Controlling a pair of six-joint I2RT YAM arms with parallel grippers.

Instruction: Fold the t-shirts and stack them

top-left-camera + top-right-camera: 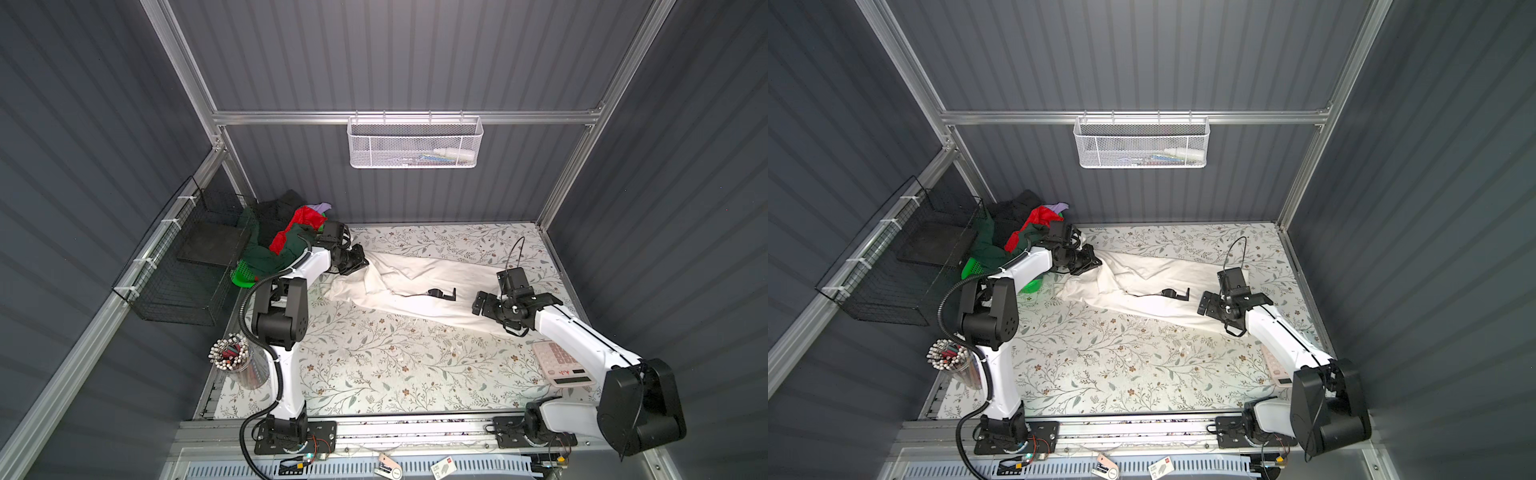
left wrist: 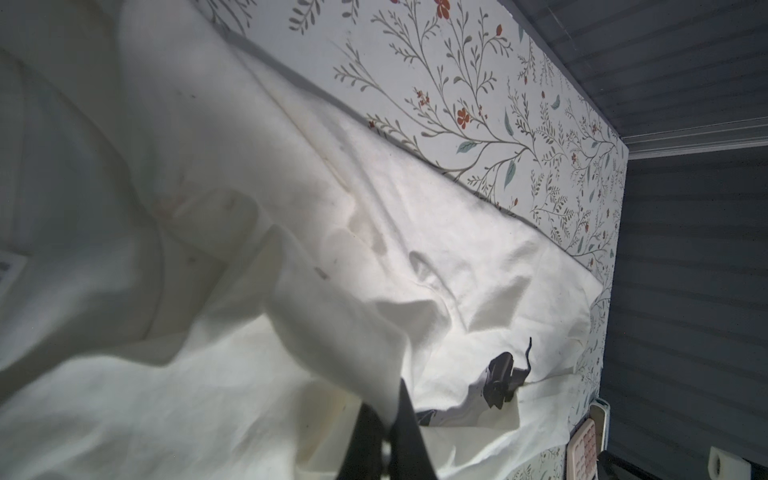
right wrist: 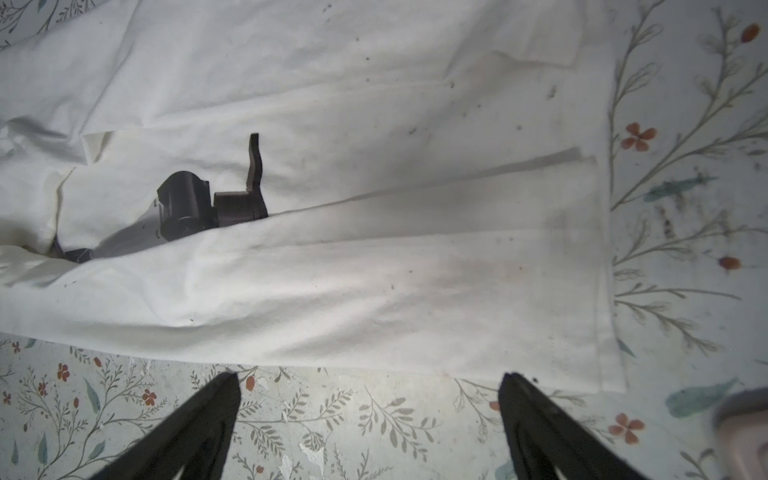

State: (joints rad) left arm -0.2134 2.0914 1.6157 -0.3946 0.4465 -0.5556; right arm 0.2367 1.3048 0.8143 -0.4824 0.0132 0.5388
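A large cream-white t-shirt (image 1: 415,286) (image 1: 1142,278) lies crumpled across the back half of the table, with a bit of black print (image 1: 442,293) (image 3: 187,208) showing in a fold. My left gripper (image 1: 363,262) (image 2: 388,409) is shut on a raised fold of cloth at the shirt's left end. My right gripper (image 1: 478,305) (image 3: 370,378) hangs open just off the shirt's near edge at its right end, with only the tabletop between its fingers. More t-shirts, dark green (image 1: 266,253), red (image 1: 303,220), black (image 1: 274,210) and lavender (image 1: 319,206), are piled at the back left.
The pile sits in a green plastic basket (image 1: 243,276). A black wire basket (image 1: 178,266) hangs on the left wall and a white mesh basket (image 1: 415,141) on the back wall. A cup of pens (image 1: 232,357) stands front left, a pink calculator (image 1: 561,363) front right.
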